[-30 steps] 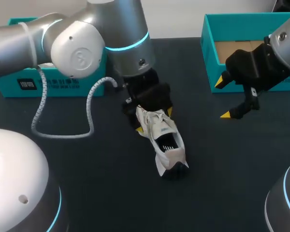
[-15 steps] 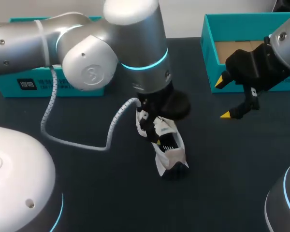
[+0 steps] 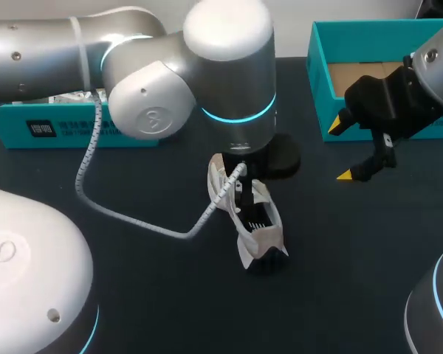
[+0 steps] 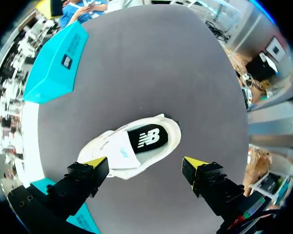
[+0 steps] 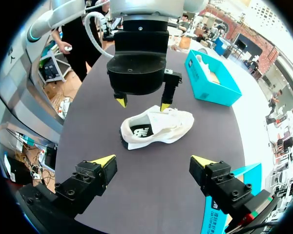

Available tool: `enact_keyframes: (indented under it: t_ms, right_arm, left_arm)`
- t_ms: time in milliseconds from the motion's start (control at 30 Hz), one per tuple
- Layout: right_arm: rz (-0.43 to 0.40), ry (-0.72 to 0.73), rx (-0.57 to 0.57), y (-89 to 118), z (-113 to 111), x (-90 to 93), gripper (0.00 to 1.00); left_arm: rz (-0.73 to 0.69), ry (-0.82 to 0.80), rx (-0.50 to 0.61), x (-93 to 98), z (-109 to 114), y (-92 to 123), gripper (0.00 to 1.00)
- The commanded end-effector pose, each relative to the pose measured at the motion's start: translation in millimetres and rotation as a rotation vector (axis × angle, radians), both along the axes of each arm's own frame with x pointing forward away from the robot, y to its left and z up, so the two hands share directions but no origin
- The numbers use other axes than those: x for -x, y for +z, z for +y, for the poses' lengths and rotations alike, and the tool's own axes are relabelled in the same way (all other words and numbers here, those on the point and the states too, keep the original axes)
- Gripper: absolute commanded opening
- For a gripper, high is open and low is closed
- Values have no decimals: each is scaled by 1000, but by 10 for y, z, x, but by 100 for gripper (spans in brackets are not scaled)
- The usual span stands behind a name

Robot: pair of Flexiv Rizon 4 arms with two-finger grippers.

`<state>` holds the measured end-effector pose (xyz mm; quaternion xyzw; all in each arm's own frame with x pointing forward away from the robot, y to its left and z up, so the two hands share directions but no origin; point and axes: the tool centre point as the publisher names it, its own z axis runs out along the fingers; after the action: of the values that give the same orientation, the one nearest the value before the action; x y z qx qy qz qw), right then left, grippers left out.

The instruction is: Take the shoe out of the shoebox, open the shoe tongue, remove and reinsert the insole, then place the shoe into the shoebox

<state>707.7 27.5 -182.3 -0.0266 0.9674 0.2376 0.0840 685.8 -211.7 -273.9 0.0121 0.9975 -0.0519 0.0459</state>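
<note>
Shoe is lying on the counter, outside the box, under the released left gripper; it should be lowering squarely, pinching only the insole; right gripper is hovering released.

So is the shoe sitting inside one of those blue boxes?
No, the shoe lies out on the dark table, just beneath the left gripper.
</note>
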Motion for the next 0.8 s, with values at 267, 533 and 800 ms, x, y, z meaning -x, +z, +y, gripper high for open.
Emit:
enact_keyframes:
  t_ms: [267, 533, 800]
  right_arm:
    - [0, -1, 2, -14, 13, -9, 100]
    - [0, -1, 2, -14, 13, -9, 100]
    - [0, -1, 2, -14, 13, -9, 100]
  left_arm:
    - [115, 295, 42, 272, -184, -213, 100]
    - [112, 269, 51, 455, -354, -411, 100]
    - [97, 294, 34, 461, -452, -636, 100]
